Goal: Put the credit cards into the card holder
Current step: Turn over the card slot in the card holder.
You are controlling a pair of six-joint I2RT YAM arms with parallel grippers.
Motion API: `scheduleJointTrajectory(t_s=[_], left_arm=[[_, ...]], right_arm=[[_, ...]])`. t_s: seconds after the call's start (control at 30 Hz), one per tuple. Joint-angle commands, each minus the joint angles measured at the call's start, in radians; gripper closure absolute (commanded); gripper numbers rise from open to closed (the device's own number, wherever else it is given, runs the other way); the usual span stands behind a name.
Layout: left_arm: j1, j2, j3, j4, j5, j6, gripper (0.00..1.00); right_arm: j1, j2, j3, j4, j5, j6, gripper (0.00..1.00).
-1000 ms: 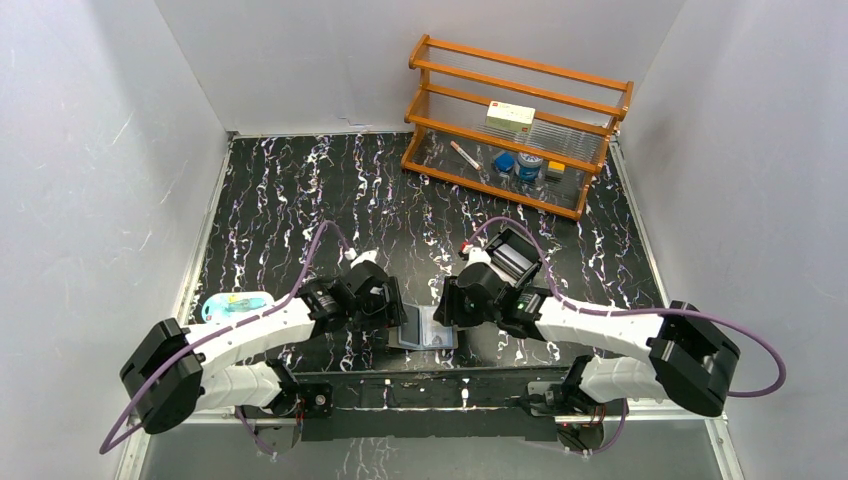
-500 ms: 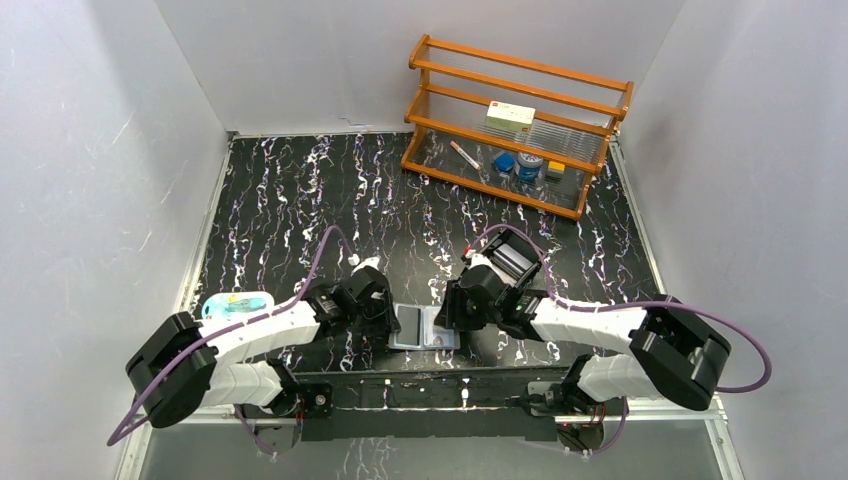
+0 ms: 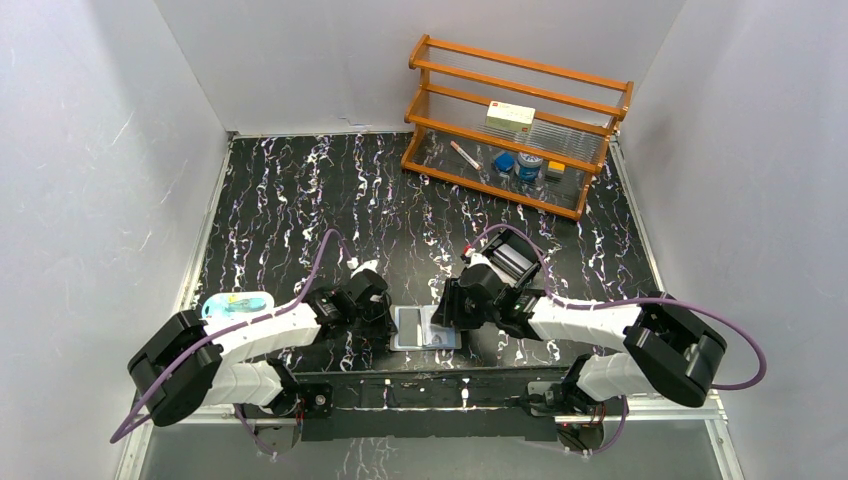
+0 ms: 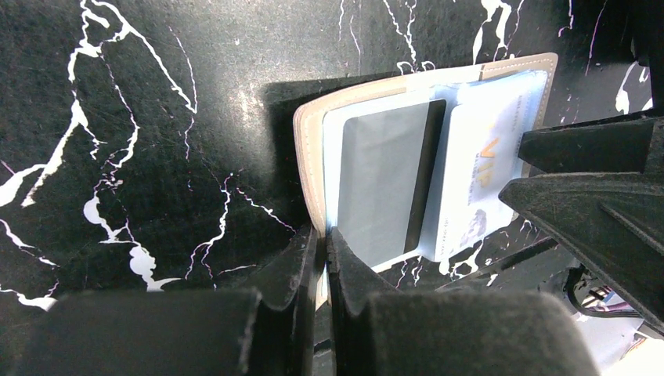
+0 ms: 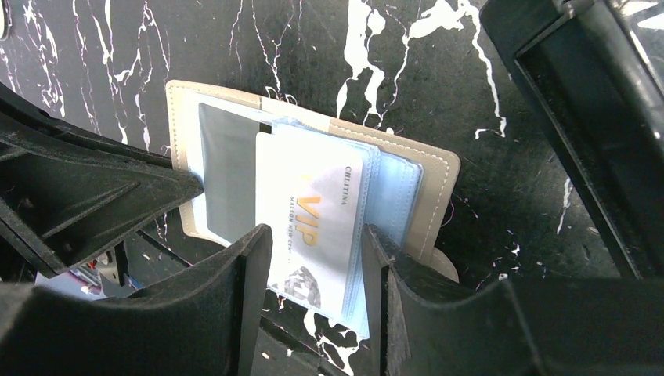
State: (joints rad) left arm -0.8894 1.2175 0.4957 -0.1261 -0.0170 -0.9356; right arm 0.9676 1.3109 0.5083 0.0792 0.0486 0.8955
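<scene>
The card holder [image 3: 412, 342] lies open near the front edge, its beige rim [image 4: 307, 157] and bluish sleeves [image 5: 395, 188] showing. My left gripper [image 4: 322, 235] is shut on the holder's left edge, a thin beige strip pinched between the fingers. A grey card with a dark stripe [image 4: 376, 180] sits in the left sleeve. A white credit card marked VIP [image 5: 313, 211] lies over the right-hand sleeves. My right gripper [image 5: 313, 235] spans this card's width, one finger against each long edge. In the top view both grippers, left [image 3: 385, 318] and right [image 3: 450, 315], flank the holder.
A black box-like tray [image 3: 512, 255] stands just behind my right wrist and fills the right side of the right wrist view [image 5: 579, 117]. A wooden rack [image 3: 515, 125] with small items is at the back right. A pale blue packet [image 3: 235, 303] lies at the left.
My left gripper has gone from wide open to shut on the holder's left edge. The right arm has come down slightly.
</scene>
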Motion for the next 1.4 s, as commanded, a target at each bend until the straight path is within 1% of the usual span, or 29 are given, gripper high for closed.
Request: scheduleJointTrajectory(t_s=[0.0, 0.17, 0.37, 0.5, 0.6, 0.7, 0.8, 0.87, 0.93, 1.03, 1.1, 1.17, 1.27, 1.33, 1.37], left_arm=[[0.000, 0.004, -0.021, -0.007, 0.014, -0.005, 1.00], [0.001, 0.006, -0.022, 0.007, 0.021, -0.011, 1.00], [0.000, 0.017, -0.023, 0.021, 0.037, -0.022, 1.00], [0.000, 0.007, -0.027, 0.036, 0.043, -0.033, 1.00], [0.001, 0.003, -0.024, 0.037, 0.048, -0.038, 1.00], [0.000, -0.003, -0.024, 0.042, 0.053, -0.046, 1.00], [0.000, -0.021, -0.028, 0.048, 0.062, -0.059, 1.00], [0.000, -0.037, -0.031, 0.047, 0.066, -0.069, 0.97], [0.001, -0.059, -0.032, 0.039, 0.067, -0.078, 0.92], [0.002, -0.099, -0.027, -0.014, 0.037, -0.087, 0.87], [0.003, -0.131, -0.013, -0.074, -0.008, -0.091, 0.77], [0.007, -0.162, -0.003, -0.111, -0.040, -0.093, 0.68], [0.009, -0.205, 0.005, -0.120, -0.050, -0.090, 0.58], [0.009, -0.213, 0.016, -0.115, -0.047, -0.076, 0.54], [0.009, -0.213, 0.022, -0.110, -0.042, -0.060, 0.53]], right_arm=[[-0.003, -0.011, 0.004, -0.067, 0.061, 0.009, 0.45], [-0.003, -0.007, 0.005, -0.015, 0.005, 0.004, 0.44], [-0.004, -0.023, -0.030, 0.191, -0.135, 0.042, 0.44], [-0.004, -0.045, -0.018, 0.260, -0.200, 0.060, 0.45], [-0.003, -0.055, -0.010, 0.287, -0.216, 0.080, 0.45], [-0.003, -0.026, -0.011, 0.323, -0.239, 0.092, 0.45], [-0.002, 0.033, -0.028, 0.428, -0.292, 0.130, 0.45], [-0.002, 0.068, -0.037, 0.496, -0.318, 0.151, 0.46], [-0.002, 0.094, -0.026, 0.512, -0.332, 0.144, 0.46], [-0.003, 0.095, -0.001, 0.446, -0.320, 0.108, 0.46], [-0.005, 0.065, 0.026, 0.345, -0.275, 0.059, 0.46], [-0.017, 0.021, 0.071, 0.201, -0.227, -0.014, 0.45], [-0.040, -0.053, 0.155, -0.022, -0.137, -0.170, 0.44], [-0.056, -0.085, 0.219, -0.158, -0.060, -0.280, 0.42], [-0.065, -0.089, 0.257, -0.225, -0.021, -0.363, 0.40]])
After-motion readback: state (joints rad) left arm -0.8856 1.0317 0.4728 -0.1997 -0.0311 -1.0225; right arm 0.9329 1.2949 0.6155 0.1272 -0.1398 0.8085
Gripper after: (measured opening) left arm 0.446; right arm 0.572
